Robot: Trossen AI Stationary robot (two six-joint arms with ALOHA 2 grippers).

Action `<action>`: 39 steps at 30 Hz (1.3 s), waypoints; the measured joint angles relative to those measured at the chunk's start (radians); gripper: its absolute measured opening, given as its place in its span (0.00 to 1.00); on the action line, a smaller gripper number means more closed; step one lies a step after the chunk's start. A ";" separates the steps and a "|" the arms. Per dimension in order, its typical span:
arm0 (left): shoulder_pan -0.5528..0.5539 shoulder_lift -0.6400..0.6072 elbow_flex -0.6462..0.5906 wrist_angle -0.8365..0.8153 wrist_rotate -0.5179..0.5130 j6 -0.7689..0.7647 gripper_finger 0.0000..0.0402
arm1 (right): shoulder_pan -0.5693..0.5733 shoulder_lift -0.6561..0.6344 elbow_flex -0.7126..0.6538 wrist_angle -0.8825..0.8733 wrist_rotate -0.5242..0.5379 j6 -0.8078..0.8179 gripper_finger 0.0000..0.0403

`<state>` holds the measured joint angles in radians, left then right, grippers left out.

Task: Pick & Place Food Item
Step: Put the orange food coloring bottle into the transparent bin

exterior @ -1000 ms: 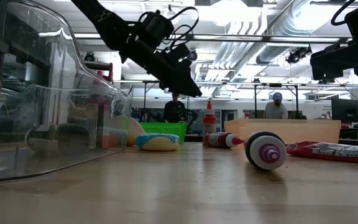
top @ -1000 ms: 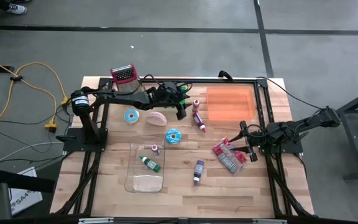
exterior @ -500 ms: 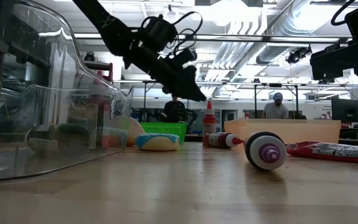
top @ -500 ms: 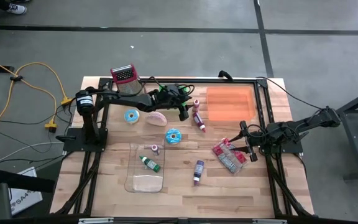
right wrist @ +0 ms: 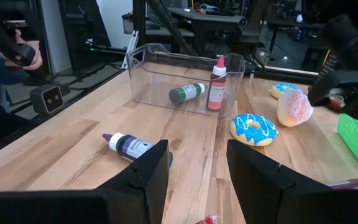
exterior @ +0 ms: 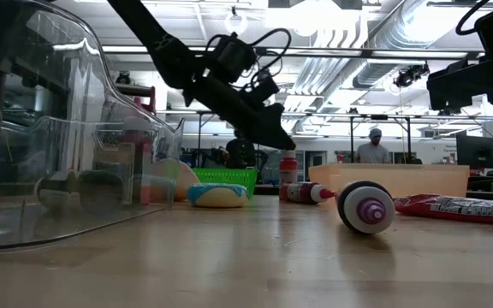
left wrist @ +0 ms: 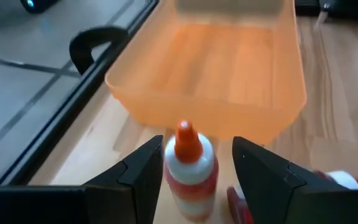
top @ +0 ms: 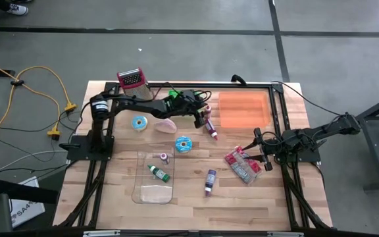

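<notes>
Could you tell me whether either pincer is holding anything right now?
Nothing: the left pincer stands open around an upright orange-capped bottle, the right pincer open and empty.

A robotics lab: exposed ceiling ducts (exterior: 400,38), monitors (exterior: 478,152), concrete floor (top: 189,59), workers at distant benches.

bright overhead light, blurred near foreground

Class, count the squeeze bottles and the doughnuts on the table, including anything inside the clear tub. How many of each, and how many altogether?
Bottles: 5
Doughnuts: 2
Total: 7
</notes>
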<state>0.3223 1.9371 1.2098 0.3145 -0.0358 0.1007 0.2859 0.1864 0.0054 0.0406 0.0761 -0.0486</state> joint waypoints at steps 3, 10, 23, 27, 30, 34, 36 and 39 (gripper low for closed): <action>0.000 0.017 0.018 0.003 0.002 -0.001 0.46 | 0.000 0.001 0.000 0.000 0.000 0.000 0.38; 0.005 0.043 0.044 -0.005 0.008 -0.002 0.46 | 0.000 0.006 0.000 -0.001 -0.002 0.000 0.38; 0.018 0.043 0.046 -0.009 0.017 -0.005 0.46 | 0.000 0.006 0.000 0.000 -0.003 0.000 0.38; 0.017 0.043 0.046 -0.029 0.019 -0.039 0.46 | 0.000 0.006 0.000 0.000 -0.003 0.000 0.38; 0.017 0.043 0.046 -0.034 0.019 -0.045 0.46 | 0.000 0.006 0.000 0.000 -0.003 0.000 0.38; 0.018 0.043 0.046 -0.034 0.018 -0.046 0.43 | 0.000 0.006 0.000 0.000 -0.003 0.000 0.38; 0.018 0.043 0.046 -0.034 0.018 -0.046 0.40 | 0.000 0.006 0.000 0.000 -0.003 0.000 0.38; 0.018 0.043 0.046 -0.034 0.018 -0.047 0.36 | 0.000 0.006 0.000 0.000 -0.003 0.000 0.38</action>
<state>0.3401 1.9797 1.2556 0.2802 -0.0177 0.0532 0.2859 0.1928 0.0053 0.0404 0.0727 -0.0486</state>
